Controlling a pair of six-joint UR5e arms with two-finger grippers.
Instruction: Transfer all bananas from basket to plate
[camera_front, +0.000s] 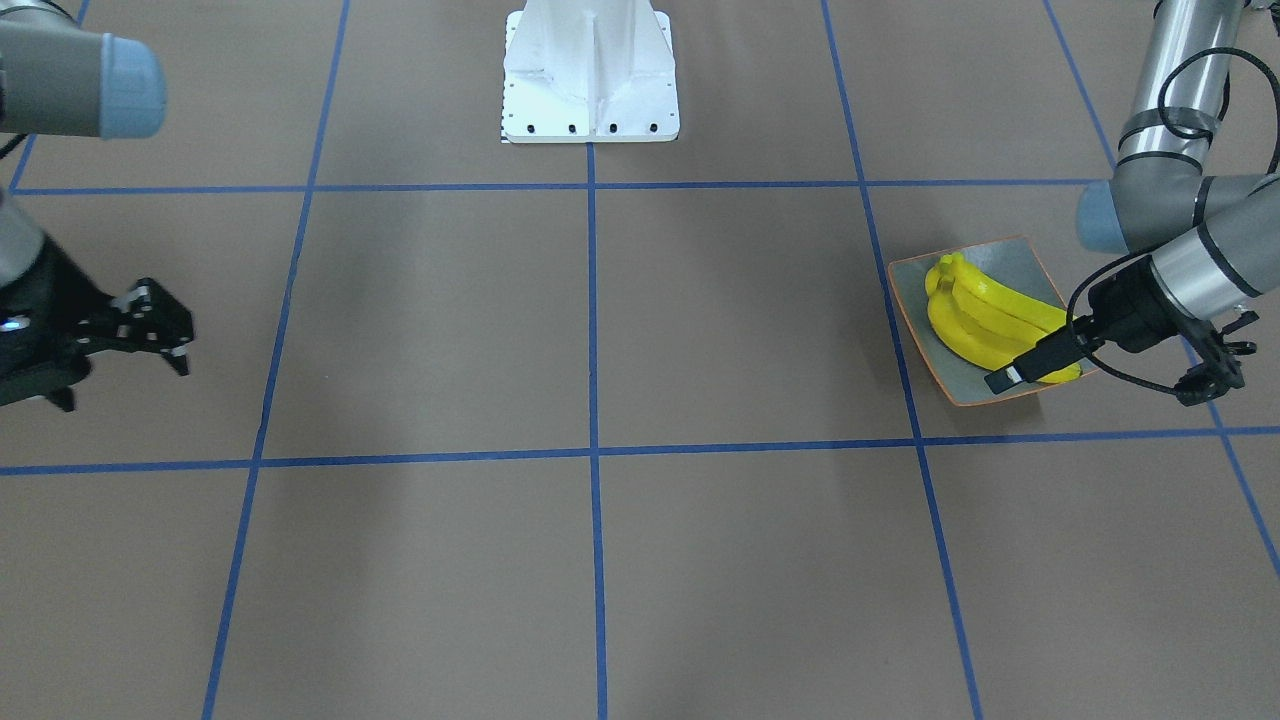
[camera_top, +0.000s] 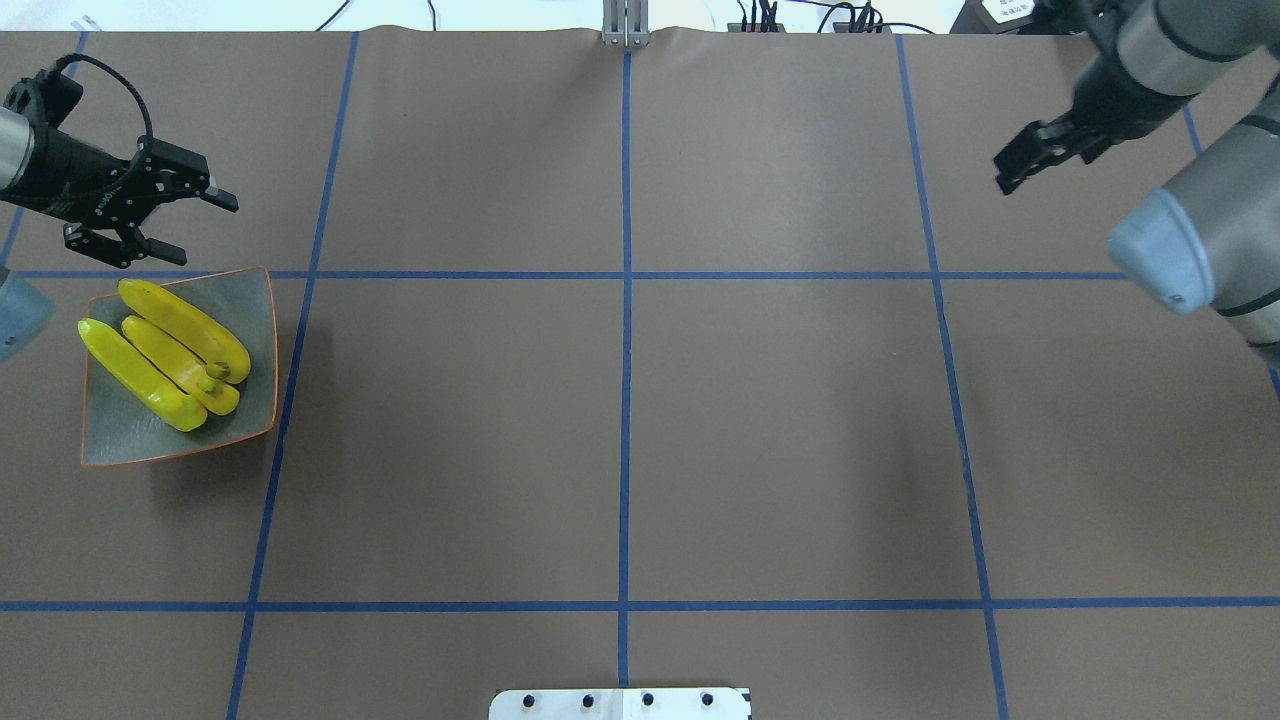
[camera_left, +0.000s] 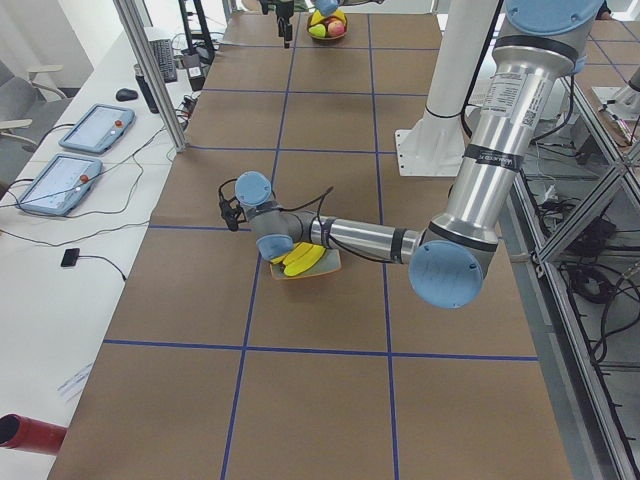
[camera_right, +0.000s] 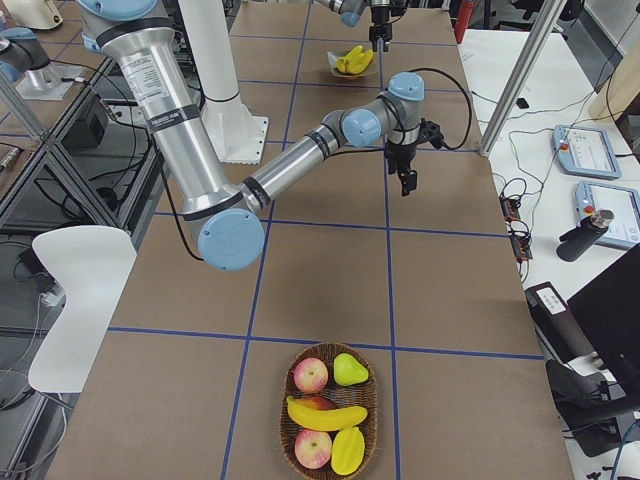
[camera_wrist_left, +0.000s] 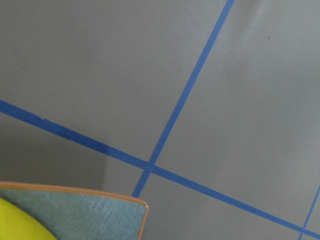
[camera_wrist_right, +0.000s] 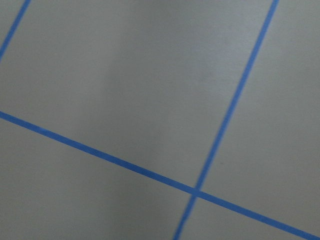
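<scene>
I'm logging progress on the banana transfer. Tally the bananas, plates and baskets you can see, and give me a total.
Bananas: 4 (3 on the plate, 1 in the basket)
Plates: 1
Baskets: 1
Total: 6

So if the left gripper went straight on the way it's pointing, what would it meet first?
Probably the bare table just past the corner of the plate, not the bananas; the left gripper tilts downward, but depth is unclear.
</scene>
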